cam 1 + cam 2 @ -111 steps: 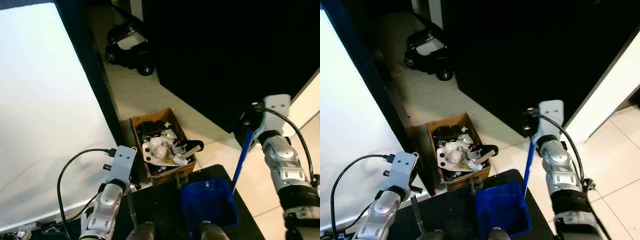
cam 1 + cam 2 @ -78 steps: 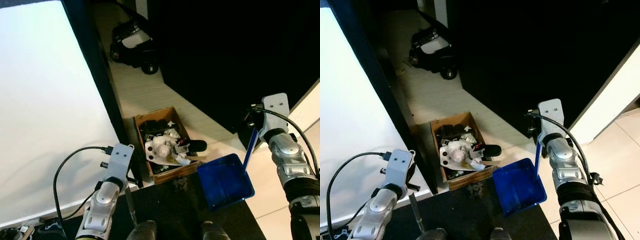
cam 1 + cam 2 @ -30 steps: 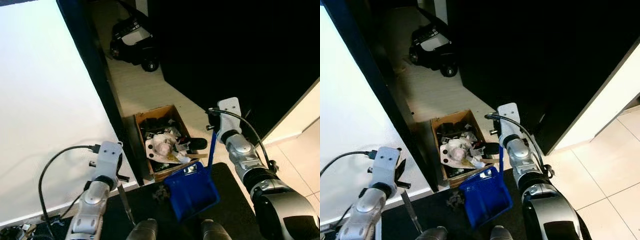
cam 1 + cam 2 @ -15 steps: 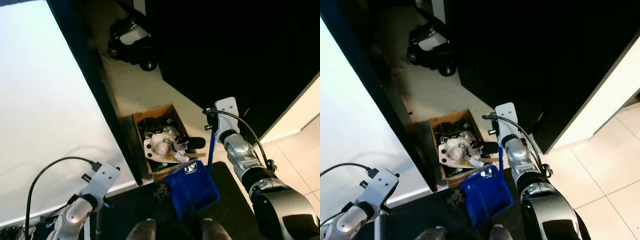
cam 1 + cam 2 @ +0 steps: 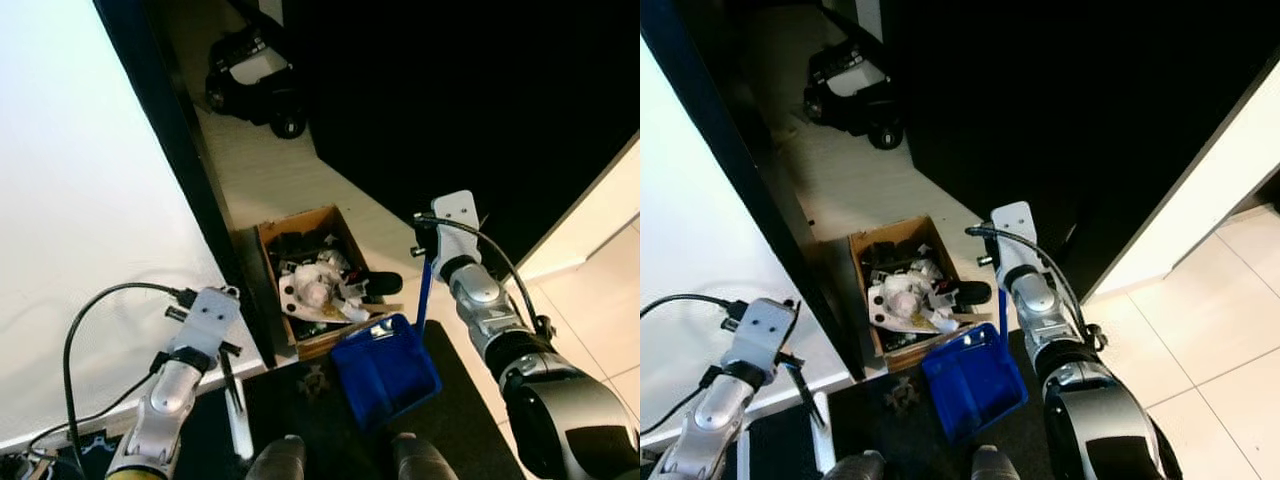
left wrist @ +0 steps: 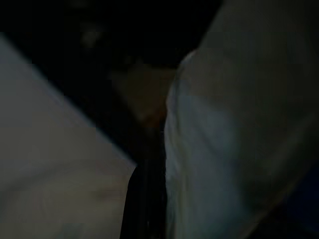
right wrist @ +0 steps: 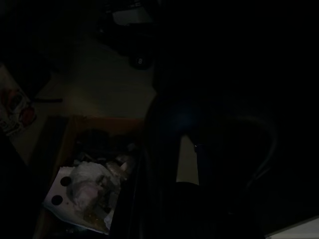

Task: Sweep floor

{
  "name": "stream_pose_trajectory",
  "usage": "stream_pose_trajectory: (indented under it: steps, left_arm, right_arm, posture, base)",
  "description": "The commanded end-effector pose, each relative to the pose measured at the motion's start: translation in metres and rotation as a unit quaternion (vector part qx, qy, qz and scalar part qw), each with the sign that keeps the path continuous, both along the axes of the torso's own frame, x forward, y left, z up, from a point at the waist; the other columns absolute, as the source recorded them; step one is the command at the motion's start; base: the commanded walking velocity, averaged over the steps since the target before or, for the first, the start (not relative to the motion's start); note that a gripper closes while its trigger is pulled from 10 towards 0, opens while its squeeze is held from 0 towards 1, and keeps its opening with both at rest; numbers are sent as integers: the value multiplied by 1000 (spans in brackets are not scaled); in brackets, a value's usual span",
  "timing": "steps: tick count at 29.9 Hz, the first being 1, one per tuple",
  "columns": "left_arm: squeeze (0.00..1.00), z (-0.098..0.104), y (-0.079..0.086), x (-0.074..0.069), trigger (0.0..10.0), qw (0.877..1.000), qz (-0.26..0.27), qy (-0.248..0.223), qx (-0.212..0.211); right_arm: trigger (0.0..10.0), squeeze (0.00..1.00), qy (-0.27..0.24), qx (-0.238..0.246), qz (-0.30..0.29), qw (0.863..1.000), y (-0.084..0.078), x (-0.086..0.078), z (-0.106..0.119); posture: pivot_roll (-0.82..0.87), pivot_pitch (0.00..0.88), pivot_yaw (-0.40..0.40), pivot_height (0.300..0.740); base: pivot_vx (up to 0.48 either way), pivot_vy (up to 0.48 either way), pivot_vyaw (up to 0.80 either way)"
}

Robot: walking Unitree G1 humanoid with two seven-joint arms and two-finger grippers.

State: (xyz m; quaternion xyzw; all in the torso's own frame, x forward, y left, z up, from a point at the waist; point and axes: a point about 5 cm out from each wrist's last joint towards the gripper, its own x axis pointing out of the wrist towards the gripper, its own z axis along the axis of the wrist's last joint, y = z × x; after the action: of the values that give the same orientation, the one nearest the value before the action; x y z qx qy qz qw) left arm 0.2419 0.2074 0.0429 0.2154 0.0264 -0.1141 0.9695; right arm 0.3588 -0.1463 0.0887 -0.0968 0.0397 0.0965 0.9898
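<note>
A blue dustpan hangs tilted over the black mat, its rim by the front corner of a cardboard box full of trash. Its blue handle rises to my right gripper, which is shut on it. On the left my left gripper is shut on a pale broom stick that slants down toward the mat. A small crumpled scrap lies on the mat between the stick and the dustpan. In the left wrist view the broom stick looms pale and close.
A dark door post stands left of the box, with a bright white panel beyond it. A black wheeled device sits on the pale floor behind. Black cabinet fronts line the right. My feet stand on the mat.
My left arm has risen and swung forward, bringing the broom stick toward the mat's middle. The dustpan stays by the box corner. The camera has shifted a little.
</note>
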Motion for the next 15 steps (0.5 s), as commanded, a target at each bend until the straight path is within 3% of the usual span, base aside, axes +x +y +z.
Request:
stream_pose_trajectory:
  steps: [1,6,13,15]
  left_arm:
    - [12,-4,-8,-1,10000,1000,-14,1,-7]
    - [12,-4,-8,6,10000,999,24,-24,-29]
    - [16,-1,-10,9,10000,999,27,-40,-24]
    - [8,5,-14,16,10000,997,30,-55,-40]
  right_arm:
    - [10000,0,-21,3,0,1000,-1,3,8]
    - [10000,0,-21,5,-3,1000,-2,3,8]
    - [10000,0,-22,4,-6,1000,-3,3,8]
    - [10000,0,-25,-5,-7,1000,1,4,8]
  posture:
    - [138,96,-36,740]
    - [124,101,-38,740]
    - [129,108,-38,740]
    - [130,108,-36,740]
  base:
    - [0,0,0]
    - [0,0,0]
    - [0,0,0]
    - [0,0,0]
